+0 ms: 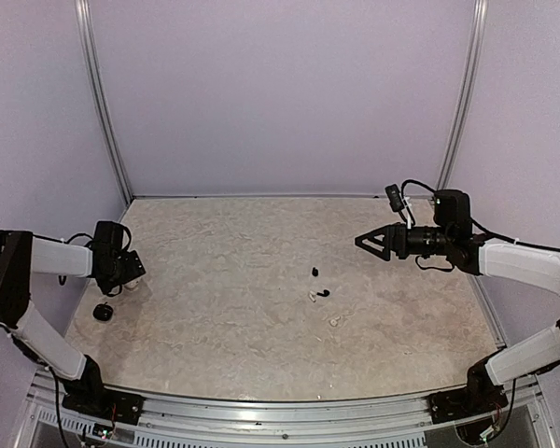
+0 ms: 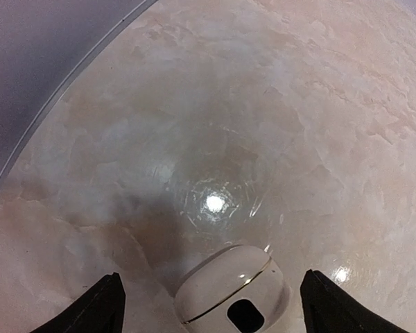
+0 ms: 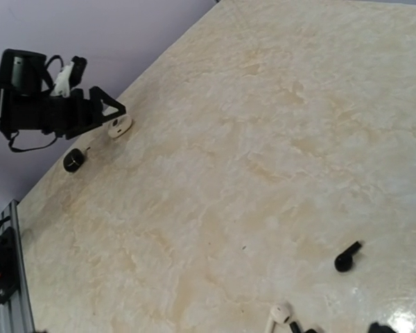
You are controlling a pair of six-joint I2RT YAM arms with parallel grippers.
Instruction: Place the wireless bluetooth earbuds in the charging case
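Observation:
A white charging case (image 2: 229,291) lies closed on the table between the spread fingers of my left gripper (image 2: 215,316), which is open and hangs just above it at the far left (image 1: 123,268). The case also shows in the right wrist view (image 3: 118,125). Two black earbuds (image 1: 315,272) (image 1: 324,292) and two white earbuds (image 1: 311,298) (image 1: 335,321) lie loose mid-table. The right wrist view shows two black earbuds (image 3: 348,255) and one white earbud (image 3: 279,316). My right gripper (image 1: 367,241) is open and empty, raised to the right of the earbuds.
A small black round case (image 1: 102,312) lies near the table's left edge, just in front of my left gripper; it also shows in the right wrist view (image 3: 74,161). Purple walls with metal posts (image 1: 103,103) close in the back and sides.

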